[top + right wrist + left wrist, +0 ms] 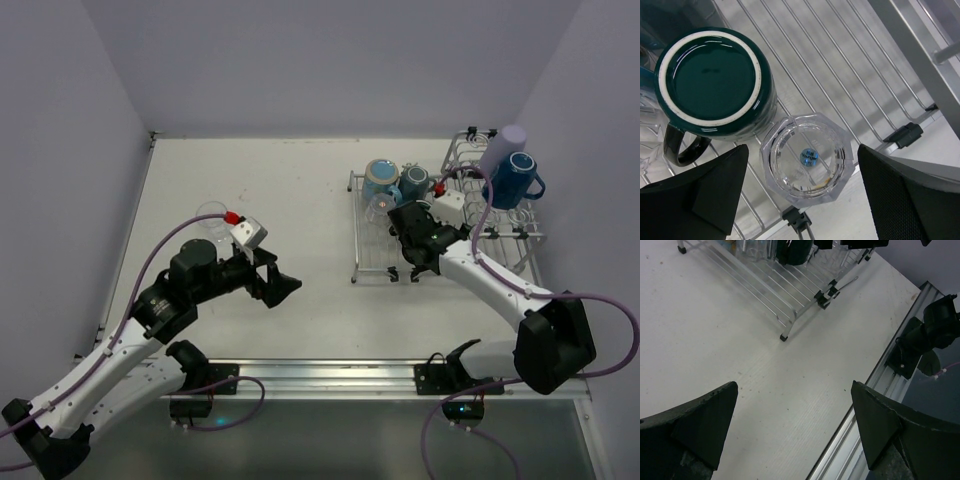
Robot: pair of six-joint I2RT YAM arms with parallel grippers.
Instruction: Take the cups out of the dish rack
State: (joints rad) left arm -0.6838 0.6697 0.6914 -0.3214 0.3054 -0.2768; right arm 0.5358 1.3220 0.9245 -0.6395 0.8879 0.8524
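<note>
One clear ribbed glass [807, 165] squarely in line: upside down on the dish rack [850, 75], axis vertical, directly under the right gripper [803, 150], centred between spread, empty jaws. Dark teal mug [715, 80] just beside. Left gripper [794, 385] spread too, empty, well apart.

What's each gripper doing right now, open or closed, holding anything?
Left gripper: open, holding nothing.
Right gripper: open above the clear ribbed glass on the silver wire dish rack, not gripping.
</note>
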